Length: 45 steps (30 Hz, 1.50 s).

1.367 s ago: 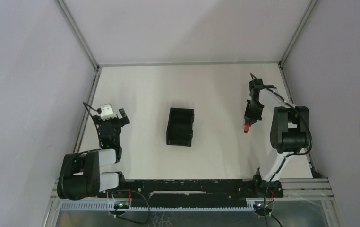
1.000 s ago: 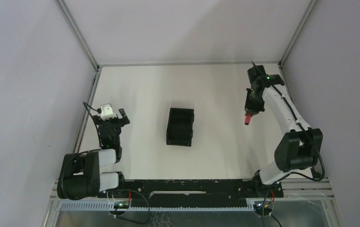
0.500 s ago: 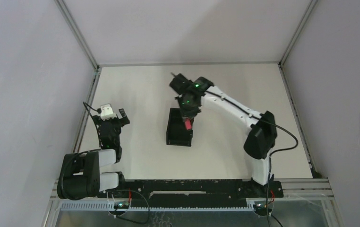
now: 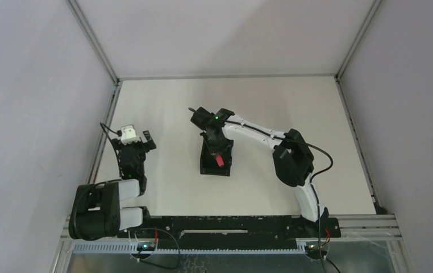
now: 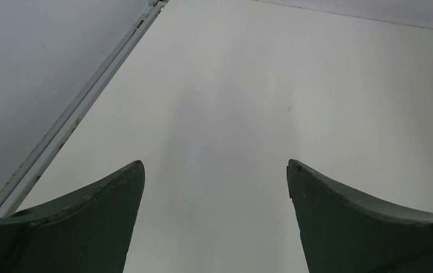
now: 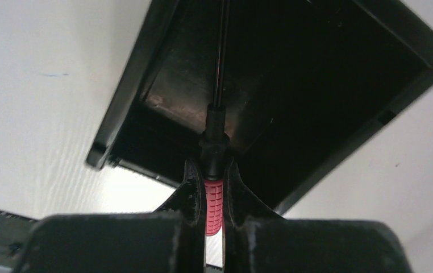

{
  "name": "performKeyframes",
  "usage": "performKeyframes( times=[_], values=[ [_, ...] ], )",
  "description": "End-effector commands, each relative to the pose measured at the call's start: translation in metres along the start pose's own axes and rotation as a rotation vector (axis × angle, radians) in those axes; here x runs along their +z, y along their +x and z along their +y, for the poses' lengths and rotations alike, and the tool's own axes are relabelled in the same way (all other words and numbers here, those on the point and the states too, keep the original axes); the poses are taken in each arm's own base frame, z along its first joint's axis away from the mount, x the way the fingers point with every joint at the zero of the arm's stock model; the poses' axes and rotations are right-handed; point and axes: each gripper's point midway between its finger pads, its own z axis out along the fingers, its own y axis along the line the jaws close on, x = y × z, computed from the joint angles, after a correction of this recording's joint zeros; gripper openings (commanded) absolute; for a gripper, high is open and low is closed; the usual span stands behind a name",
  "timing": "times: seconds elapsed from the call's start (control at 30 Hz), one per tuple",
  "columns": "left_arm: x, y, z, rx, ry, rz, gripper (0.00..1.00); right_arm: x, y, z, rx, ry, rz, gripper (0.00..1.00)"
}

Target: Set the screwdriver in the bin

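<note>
Top cam: fixed, high behind the arm bases, tilted down and forward, far enough back to take in the whole worktop [image 4: 271, 102] and three walls. Left wrist cam: low, close to the surface, faces forward between the left gripper [image 5: 214, 165] fingers along bare worktop to the left-side rail [image 5: 80, 111]. Right wrist cam: very near, sights down the right gripper [image 6: 213, 165] into the bin [image 6: 129, 85]. Overlap with top cam: bin [image 4: 205, 162] and screwdriver [image 6: 214, 142].
</note>
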Motion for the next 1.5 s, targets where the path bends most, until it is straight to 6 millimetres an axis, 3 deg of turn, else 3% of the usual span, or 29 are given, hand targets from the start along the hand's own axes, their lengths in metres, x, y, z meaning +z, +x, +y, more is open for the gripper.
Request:
performKeyframes(
  times=[0.0,0.13,0.33,0.4,0.57,0.7,0.73,0.77,0.8,0.83,0.9,1.07,1.23,1.47],
  values=[
    [0.008,-0.027,-0.002,0.002,-0.002,-0.077,1.00,0.028,-0.012,-0.003,-0.012,0.013,-0.038,0.00],
    [0.008,-0.026,-0.002,0.002,0.000,-0.075,1.00,0.040,-0.010,-0.007,0.000,0.031,-0.024,0.03],
    [0.008,-0.027,-0.002,0.003,-0.001,-0.077,1.00,0.030,-0.013,-0.006,0.018,0.019,-0.050,0.33],
    [0.008,-0.027,-0.002,0.002,-0.001,-0.077,1.00,0.022,-0.016,-0.006,0.021,0.017,-0.064,0.38],
    [0.008,-0.027,-0.002,0.003,-0.002,-0.076,1.00,-0.013,-0.028,-0.009,0.032,0.007,-0.142,0.43],
    [0.008,-0.027,-0.002,0.003,0.000,-0.076,1.00,-0.054,-0.038,-0.016,0.046,-0.006,-0.236,0.48],
    [0.008,-0.027,-0.003,0.002,0.001,-0.076,1.00,-0.064,-0.039,-0.018,0.045,-0.011,-0.262,0.53],
    [0.008,-0.027,-0.002,0.002,-0.001,-0.077,1.00,-0.075,-0.040,-0.020,0.046,-0.020,-0.294,0.65],
    [0.008,-0.027,-0.002,0.002,-0.002,-0.076,1.00,-0.086,-0.041,-0.022,0.047,-0.032,-0.327,0.91],
    [0.008,-0.027,-0.002,0.002,-0.001,-0.077,1.00,-0.096,-0.041,-0.024,0.045,-0.049,-0.362,0.99],
    [0.008,-0.027,-0.002,0.002,-0.001,-0.077,1.00,-0.122,-0.041,-0.029,0.037,-0.101,-0.460,1.00],
    [0.008,-0.027,-0.002,0.002,-0.002,-0.075,1.00,-0.154,-0.026,-0.060,0.118,-0.194,-0.655,1.00],
    [0.008,-0.027,-0.002,0.002,-0.001,-0.076,1.00,-0.146,0.005,-0.102,0.259,-0.237,-0.739,1.00],
    [0.008,-0.027,-0.002,0.002,0.000,-0.077,1.00,-0.098,0.061,-0.161,0.429,-0.106,-0.811,1.00]
  ],
)
